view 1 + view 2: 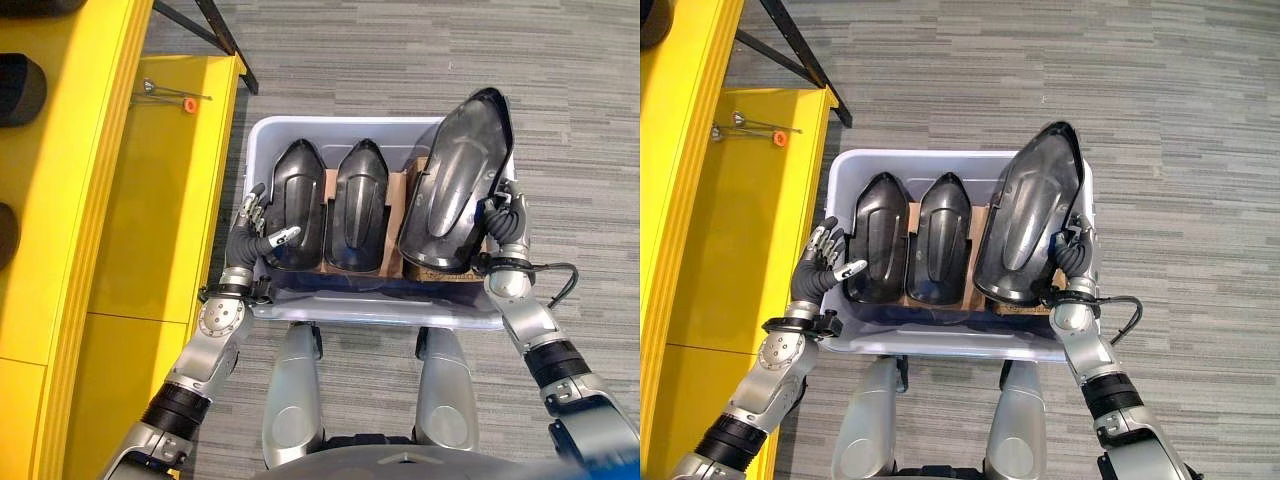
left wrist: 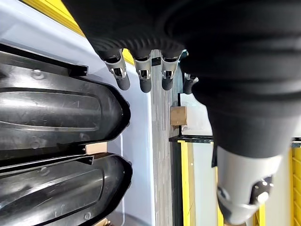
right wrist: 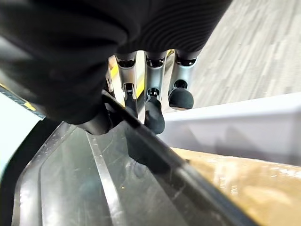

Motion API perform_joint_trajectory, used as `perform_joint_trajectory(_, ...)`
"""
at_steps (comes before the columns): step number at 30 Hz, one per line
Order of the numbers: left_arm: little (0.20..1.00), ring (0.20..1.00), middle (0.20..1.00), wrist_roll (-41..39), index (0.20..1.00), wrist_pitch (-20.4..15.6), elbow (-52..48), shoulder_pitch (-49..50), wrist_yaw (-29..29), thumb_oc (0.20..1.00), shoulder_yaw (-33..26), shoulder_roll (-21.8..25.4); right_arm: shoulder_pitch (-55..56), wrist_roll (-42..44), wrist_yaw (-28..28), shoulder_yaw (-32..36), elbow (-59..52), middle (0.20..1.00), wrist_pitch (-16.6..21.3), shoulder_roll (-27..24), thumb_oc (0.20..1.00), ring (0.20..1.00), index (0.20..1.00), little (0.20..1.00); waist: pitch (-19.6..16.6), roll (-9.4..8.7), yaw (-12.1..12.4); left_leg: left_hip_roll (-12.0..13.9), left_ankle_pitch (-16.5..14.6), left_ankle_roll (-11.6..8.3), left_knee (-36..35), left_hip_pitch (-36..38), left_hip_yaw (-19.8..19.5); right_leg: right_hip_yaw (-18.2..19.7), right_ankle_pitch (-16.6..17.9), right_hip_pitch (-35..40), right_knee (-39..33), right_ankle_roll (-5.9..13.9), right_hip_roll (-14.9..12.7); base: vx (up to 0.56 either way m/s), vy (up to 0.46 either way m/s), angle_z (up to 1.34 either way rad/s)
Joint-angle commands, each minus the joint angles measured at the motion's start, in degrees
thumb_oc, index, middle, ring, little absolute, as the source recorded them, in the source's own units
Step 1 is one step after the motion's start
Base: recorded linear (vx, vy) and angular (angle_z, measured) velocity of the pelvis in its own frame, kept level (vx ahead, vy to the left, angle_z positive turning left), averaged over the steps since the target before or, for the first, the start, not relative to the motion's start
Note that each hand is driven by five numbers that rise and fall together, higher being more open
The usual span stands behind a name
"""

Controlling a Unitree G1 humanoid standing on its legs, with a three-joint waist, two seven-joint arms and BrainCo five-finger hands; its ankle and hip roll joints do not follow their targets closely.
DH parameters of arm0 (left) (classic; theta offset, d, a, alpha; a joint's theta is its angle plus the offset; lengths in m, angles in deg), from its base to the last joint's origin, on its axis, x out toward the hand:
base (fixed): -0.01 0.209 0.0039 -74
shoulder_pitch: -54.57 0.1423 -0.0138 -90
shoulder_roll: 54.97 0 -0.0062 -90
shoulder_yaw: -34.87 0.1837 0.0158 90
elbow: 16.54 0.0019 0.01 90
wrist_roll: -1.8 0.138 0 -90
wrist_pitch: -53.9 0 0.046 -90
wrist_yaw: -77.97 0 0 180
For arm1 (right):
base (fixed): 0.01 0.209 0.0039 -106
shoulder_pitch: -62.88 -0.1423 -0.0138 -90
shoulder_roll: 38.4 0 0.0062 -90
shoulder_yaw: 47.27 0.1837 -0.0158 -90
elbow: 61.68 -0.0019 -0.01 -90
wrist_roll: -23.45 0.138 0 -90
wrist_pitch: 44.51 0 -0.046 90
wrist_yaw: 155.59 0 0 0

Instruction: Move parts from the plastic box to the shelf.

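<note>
A pale grey plastic box [image 1: 380, 310] stands on the floor in front of me with three black moulded parts in it. The large part [image 1: 450, 190] on the right leans up out of the box past its far rim. My right hand [image 1: 508, 222] is shut on its right edge, and the fingers [image 3: 153, 113] hook over that edge. Two smaller parts, the left one [image 1: 298, 205] and the middle one [image 1: 358, 205], stand side by side on top of cardboard boxes. My left hand [image 1: 250, 228] is open at the box's left wall, its thumb in the air above the left part [image 2: 51, 113].
A yellow shelf [image 1: 170, 200] runs along the left, close to the box. A thin metal tool with an orange tip [image 1: 175, 98] lies on it. A black frame leg [image 1: 225, 40] slants across the carpet behind the shelf. Grey carpet surrounds the box.
</note>
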Motion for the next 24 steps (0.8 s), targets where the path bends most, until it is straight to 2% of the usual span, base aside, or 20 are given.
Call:
perform_joint_trajectory(1, 1.000, 1.000, 1.000, 2.26, 1.000, -3.42, -5.90, 1.74, 0.40, 1.000, -2.54, 2.27, -1.06, -2.78, -0.31, 3.18, -5.20, 0.200, 6.00, -2.27, 0.200, 0.200, 0.200, 0.200, -2.31, -1.98, 0.00, 1.67, -2.57, 0.02, 2.35, 0.71, 0.98, 0.00, -2.44, 6.43, -0.26, 0.33, -1.08, 0.01, -0.047, 0.02)
perform_joint_trajectory(7, 1.000, 1.000, 1.000, 2.58, 1.000, -3.27, -5.60, 3.55, 1.34, 1.000, -3.97, 2.30, 2.36, -2.96, 2.95, 4.14, -13.93, 0.200, 8.56, -3.66, 0.200, 0.200, 0.200, 0.200, -4.09, -3.06, -0.31, 2.62, -0.88, -0.49, -0.71, 3.32, 1.04, -0.38, -1.96, 8.12, -2.18, 0.23, -0.37, 0.01, -0.036, -0.02)
perform_joint_trajectory(12, 1.000, 1.000, 1.000, 2.48, 1.000, -2.90, -5.55, 5.85, 2.93, 1.000, -5.30, 2.25, 6.14, 4.20, 8.40, 4.43, -18.92, 0.200, 12.09, -3.28, 0.200, 0.200, 0.200, 0.200, -7.01, -4.00, -0.35, 4.14, 1.90, -1.34, -6.75, 8.01, 1.54, -0.99, -0.99, 11.70, -6.57, 0.27, 0.90, 0.06, -0.076, -0.03)
perform_joint_trajectory(17, 1.000, 1.000, 1.000, 2.46, 1.000, -2.72, -5.31, 8.76, 4.98, 1.000, -7.24, 1.58, 8.57, 8.00, 13.05, 4.42, -22.17, 0.200, 12.99, -4.13, 0.200, 0.200, 0.200, 0.200, -11.36, -4.01, -0.16, 5.16, 5.61, -1.95, -15.57, 14.50, 3.04, -1.02, 0.60, 15.88, -12.76, 0.59, 2.42, 0.09, -0.057, -0.11)
perform_joint_trajectory(20, 1.000, 1.000, 1.000, 2.33, 1.000, -2.67, -5.25, 9.82, 5.45, 1.000, -8.49, 0.67, 8.59, 9.41, 15.00, 4.22, -23.41, 0.200, 13.01, -4.42, 0.200, 0.200, 0.200, 0.200, -14.05, -3.97, 0.18, 6.25, 7.01, -2.37, -18.44, 17.83, 4.05, -1.09, 0.23, 17.84, -13.38, 0.66, 3.10, 0.07, -0.063, -0.20)
perform_joint_trajectory(24, 1.000, 1.000, 1.000, 2.35, 1.000, -2.44, -4.97, 10.73, 5.92, 1.000, -8.45, -0.16, 8.53, 9.24, 15.96, 4.25, -24.19, 0.200, 12.60, -4.74, 0.200, 0.200, 0.200, 0.200, -15.31, -3.58, 0.49, 7.30, 7.08, -2.42, -19.31, 20.49, 4.13, -0.99, -1.52, 19.16, -11.86, 0.13, 3.93, 0.06, -0.066, -0.09)
